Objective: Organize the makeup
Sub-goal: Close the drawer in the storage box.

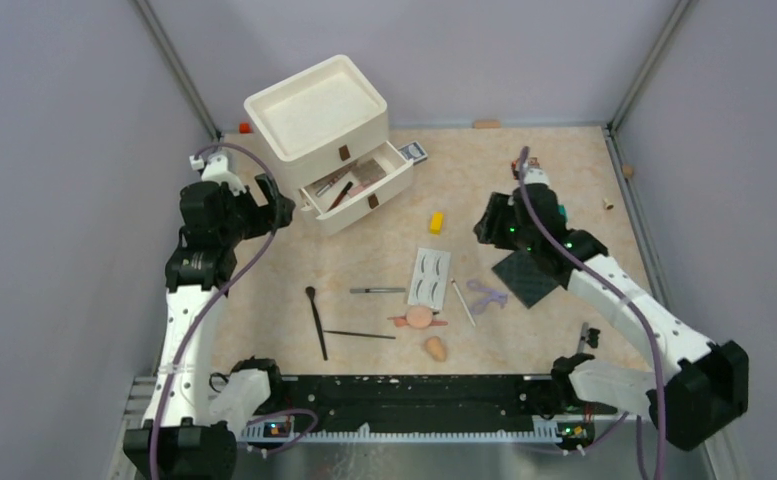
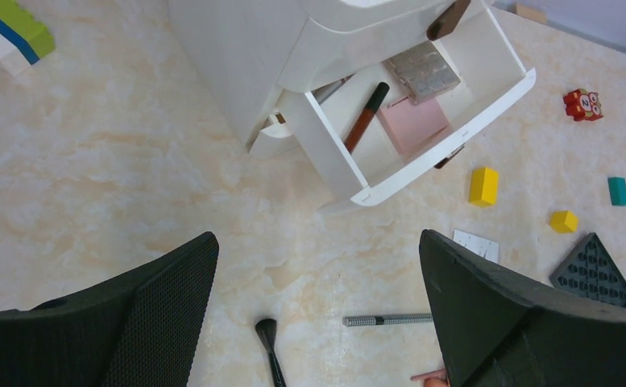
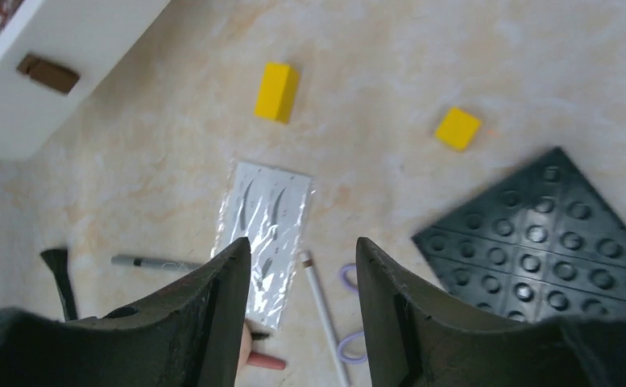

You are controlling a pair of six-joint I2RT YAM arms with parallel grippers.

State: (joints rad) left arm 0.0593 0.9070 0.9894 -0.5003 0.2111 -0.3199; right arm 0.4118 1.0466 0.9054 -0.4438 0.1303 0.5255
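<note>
The likeliest slip lies with the eyelash card (image 3: 265, 218). It lies flat on the table (image 3: 495, 48) at the middle of the right wrist view, a glossy sheet with no raised edge to pinch, so fingers coming straight down would probably skate over it or shove it along. Just beside its lower right corner runs a white pencil (image 3: 321, 298), and the purple curler (image 3: 348, 278) sits close past that, so a careless close could catch the pencil along with the card, or instead of it. The rest of the makeup, a black brush (image 1: 316, 322), a grey pencil (image 1: 377, 290), the puff (image 1: 419, 317) and the sponge (image 1: 435, 348), is scattered across the lower centre of the top view, near enough to be knocked. The open drawer (image 1: 359, 185), upper centre, already holds a pink compact (image 2: 412, 122) and a palette (image 2: 422, 71); a long item dropped crosswise might stop it shutting.

The right gripper (image 3: 303, 246) hangs to the right of the card and beyond it, pointing down at a tilt, its fingers about half parted and empty. The left gripper (image 2: 319, 242) hovers at the left of the top view beside the drawer, fingers spread wide, holding nothing
</note>
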